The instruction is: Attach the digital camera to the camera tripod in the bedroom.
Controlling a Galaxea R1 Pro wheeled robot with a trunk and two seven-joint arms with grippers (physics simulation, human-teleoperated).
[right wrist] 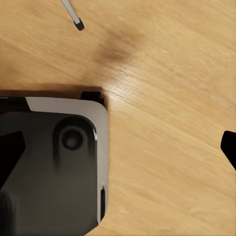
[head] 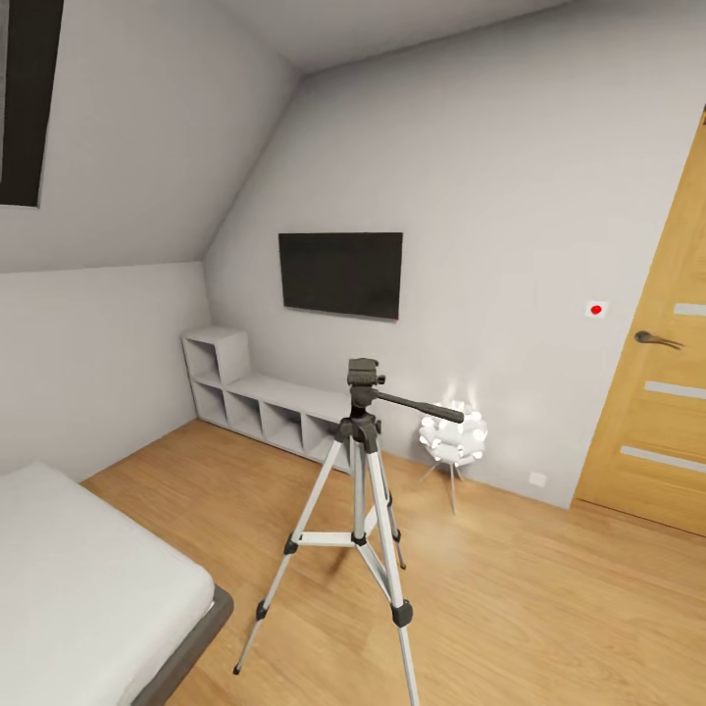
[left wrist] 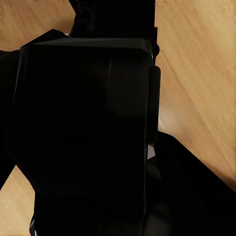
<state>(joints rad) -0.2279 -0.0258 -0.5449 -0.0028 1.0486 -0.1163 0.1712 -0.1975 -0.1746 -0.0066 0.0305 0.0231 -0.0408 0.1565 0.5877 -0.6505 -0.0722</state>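
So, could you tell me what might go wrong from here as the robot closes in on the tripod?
The camera tripod stands on the wood floor with its legs spread wide; the base could clip a leg, one foot being already near, and tip it. Its long handle sticks out toward the ball lamp, so an arm could snag it. The bed sits close on the left, narrowing the approach.

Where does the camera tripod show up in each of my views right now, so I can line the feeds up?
Head view: the camera tripod stands mid-frame on the floor, in front of the wall TV.
Right wrist view: one silver leg tip with its black foot at the frame edge.
Left wrist view: dark shapes block the picture; I cannot pick it out.
Shared landmark: the wood floor.
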